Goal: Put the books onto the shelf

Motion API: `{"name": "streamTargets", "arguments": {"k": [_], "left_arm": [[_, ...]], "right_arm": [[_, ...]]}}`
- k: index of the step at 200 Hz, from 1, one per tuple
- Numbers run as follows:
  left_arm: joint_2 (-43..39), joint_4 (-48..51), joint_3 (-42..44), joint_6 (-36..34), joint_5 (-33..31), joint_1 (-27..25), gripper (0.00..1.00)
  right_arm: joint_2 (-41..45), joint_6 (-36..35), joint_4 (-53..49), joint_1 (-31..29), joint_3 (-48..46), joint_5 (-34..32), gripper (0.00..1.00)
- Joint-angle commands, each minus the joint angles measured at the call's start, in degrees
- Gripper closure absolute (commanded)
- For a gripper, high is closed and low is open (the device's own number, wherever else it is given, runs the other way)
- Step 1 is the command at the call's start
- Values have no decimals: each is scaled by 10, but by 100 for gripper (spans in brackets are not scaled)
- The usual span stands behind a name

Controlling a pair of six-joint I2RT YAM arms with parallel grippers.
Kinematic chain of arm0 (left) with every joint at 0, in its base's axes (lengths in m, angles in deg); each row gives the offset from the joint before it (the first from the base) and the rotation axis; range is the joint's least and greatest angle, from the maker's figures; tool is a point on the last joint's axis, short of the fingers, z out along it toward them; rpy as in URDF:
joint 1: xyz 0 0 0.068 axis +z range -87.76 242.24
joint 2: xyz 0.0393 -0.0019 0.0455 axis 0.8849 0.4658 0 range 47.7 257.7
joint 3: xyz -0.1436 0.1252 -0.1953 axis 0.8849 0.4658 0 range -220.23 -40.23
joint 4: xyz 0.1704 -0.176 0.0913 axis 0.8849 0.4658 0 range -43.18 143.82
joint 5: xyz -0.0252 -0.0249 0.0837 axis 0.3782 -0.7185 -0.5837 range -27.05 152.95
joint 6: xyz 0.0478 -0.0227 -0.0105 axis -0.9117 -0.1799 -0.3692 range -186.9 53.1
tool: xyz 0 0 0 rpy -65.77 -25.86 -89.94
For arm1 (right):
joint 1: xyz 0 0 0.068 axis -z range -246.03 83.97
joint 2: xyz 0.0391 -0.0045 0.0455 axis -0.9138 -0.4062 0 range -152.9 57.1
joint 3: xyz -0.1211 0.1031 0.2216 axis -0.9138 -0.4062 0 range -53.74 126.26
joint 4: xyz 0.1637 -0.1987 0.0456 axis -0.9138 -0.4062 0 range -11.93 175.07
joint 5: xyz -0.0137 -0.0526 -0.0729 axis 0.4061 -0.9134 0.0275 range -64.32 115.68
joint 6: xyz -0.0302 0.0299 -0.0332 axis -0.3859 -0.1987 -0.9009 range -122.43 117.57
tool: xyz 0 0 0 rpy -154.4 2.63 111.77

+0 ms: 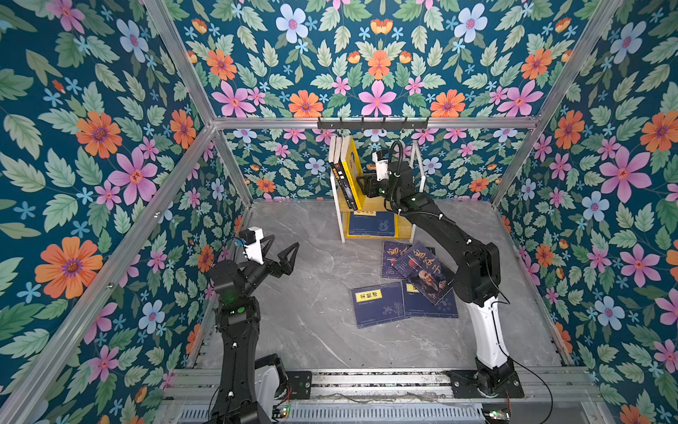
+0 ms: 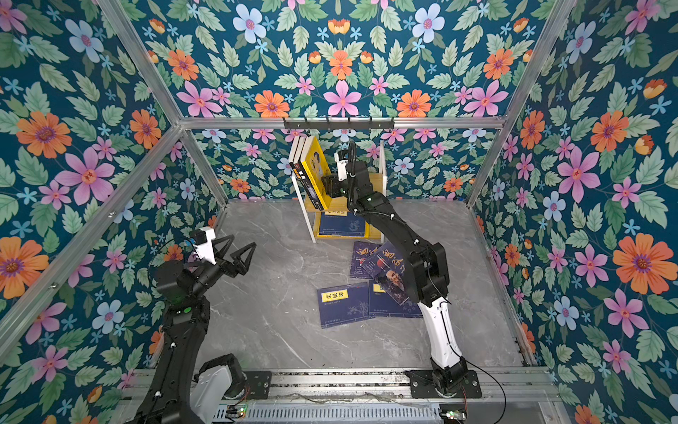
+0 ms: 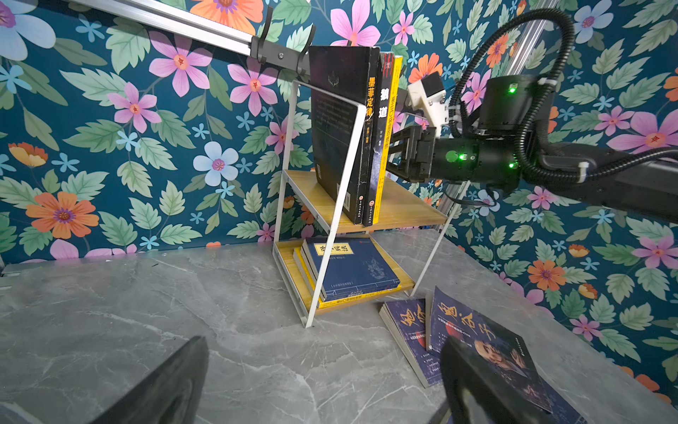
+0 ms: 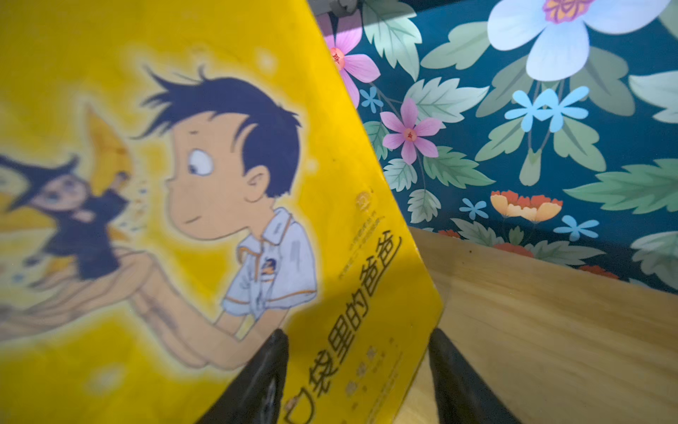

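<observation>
Right wrist view: right gripper (image 4: 357,332) seen parted against yellow cartoon book (image 4: 183,220), possibly touching it. Book leaned on shelf (image 3: 403,209), upper board, left end. Left gripper (image 1: 283,244) held spread, empty. Four books (image 1: 378,304) scattered toward right edge of table (image 1: 312,330).

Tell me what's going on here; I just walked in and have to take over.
The right gripper, jaws apart, reaches into the shelf at its upper tier, facing the yellow cartoon book, which leans there with two dark books. A stack of books lies on the lower tier. Four loose books lie on the table. The left gripper hovers open, holding nothing.
</observation>
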Motion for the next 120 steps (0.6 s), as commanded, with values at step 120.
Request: {"name": "streamTargets", "arguments": {"k": [120], "left_arm": [[-4,0,2,-3,3,2,0]], "right_arm": [[81,-119,56,69,-145,349,7]]}}
